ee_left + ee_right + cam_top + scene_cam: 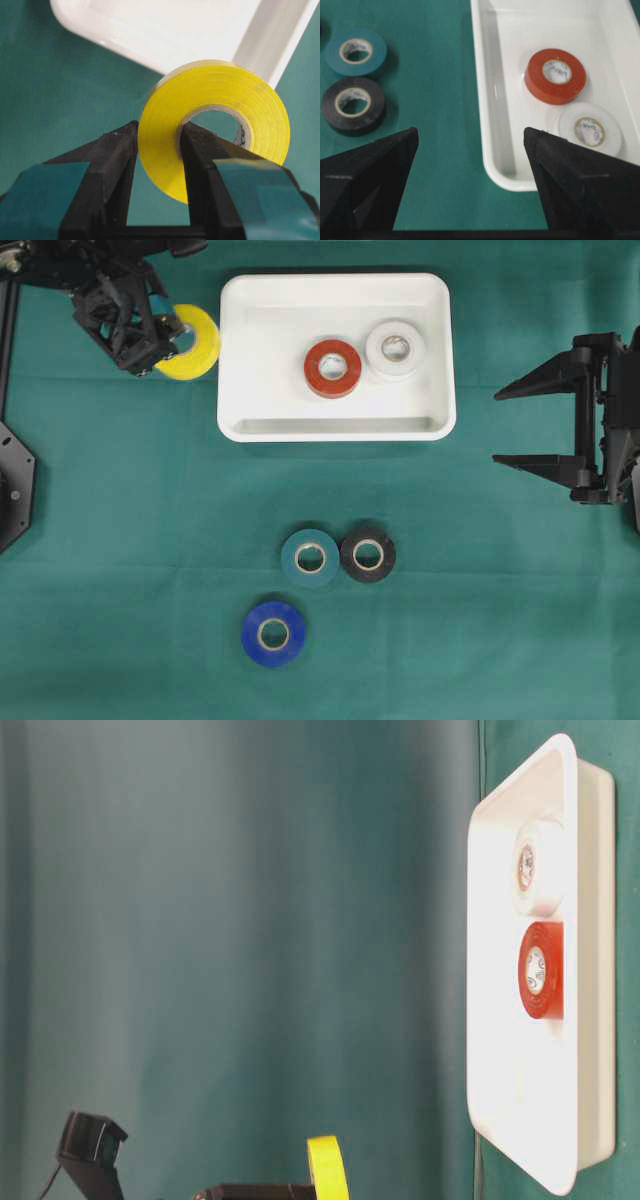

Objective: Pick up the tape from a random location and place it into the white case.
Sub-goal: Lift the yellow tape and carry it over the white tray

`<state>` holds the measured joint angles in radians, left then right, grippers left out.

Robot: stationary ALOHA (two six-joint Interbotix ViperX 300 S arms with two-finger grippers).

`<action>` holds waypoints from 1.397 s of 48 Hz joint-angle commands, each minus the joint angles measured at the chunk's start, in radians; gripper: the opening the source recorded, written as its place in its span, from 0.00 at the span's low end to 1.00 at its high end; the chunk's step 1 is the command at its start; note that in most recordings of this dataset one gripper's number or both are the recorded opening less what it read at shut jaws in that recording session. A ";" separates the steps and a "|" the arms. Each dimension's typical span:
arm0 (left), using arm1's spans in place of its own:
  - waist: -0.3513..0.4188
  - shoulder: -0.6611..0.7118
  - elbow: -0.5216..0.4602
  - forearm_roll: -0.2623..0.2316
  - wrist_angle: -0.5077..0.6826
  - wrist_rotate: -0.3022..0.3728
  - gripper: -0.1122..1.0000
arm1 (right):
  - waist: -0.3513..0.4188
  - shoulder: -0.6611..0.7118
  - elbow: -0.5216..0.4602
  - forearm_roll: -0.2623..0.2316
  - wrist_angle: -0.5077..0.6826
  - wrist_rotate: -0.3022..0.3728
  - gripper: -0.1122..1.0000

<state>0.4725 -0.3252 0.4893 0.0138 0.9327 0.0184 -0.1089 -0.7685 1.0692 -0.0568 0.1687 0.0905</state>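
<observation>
My left gripper (pixel 172 340) is shut on a yellow tape roll (pixel 194 343), one finger outside the ring and one through its hole; the yellow tape roll (pixel 215 125) hangs above the cloth just left of the white case (pixel 250 405). Inside the white case lie a red roll (pixel 333 368) and a white roll (pixel 395 348). On the cloth below the case sit a teal roll (pixel 310 558), a black roll (pixel 368 555) and a blue roll (pixel 273 633). My right gripper (pixel 510 426) stands open at the right, its jaws wide apart with nothing between them.
Green cloth covers the table (pixel 120 540). Black arm mounts stand at the left edge (pixel 15 480). In the right wrist view the case's near corner (pixel 505 177) lies between the open fingers, with the teal roll (pixel 356 51) and black roll (pixel 353 105) to the left.
</observation>
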 commanded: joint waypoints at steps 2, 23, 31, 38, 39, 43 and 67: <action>-0.005 0.021 -0.055 0.002 -0.011 -0.002 0.29 | 0.002 0.002 -0.029 -0.002 -0.005 0.000 0.86; -0.028 0.173 -0.221 0.002 -0.021 0.003 0.29 | 0.002 0.002 -0.034 -0.002 -0.005 -0.002 0.86; -0.031 0.213 -0.268 0.002 -0.020 0.005 0.29 | 0.002 0.000 -0.034 -0.002 -0.005 -0.002 0.86; -0.031 0.227 -0.279 0.002 -0.020 0.005 0.29 | 0.002 0.000 -0.034 -0.002 0.000 -0.002 0.86; -0.031 0.227 -0.279 0.002 -0.020 0.005 0.29 | 0.002 0.000 -0.034 -0.002 0.000 -0.002 0.86; -0.031 0.229 -0.278 0.002 -0.020 0.005 0.29 | 0.002 0.000 -0.034 -0.002 0.000 -0.002 0.86; -0.031 0.227 -0.278 0.002 -0.017 0.005 0.29 | 0.002 0.000 -0.035 -0.002 0.000 -0.002 0.86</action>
<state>0.4418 -0.0828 0.2362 0.0138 0.9189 0.0230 -0.1089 -0.7685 1.0600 -0.0568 0.1733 0.0890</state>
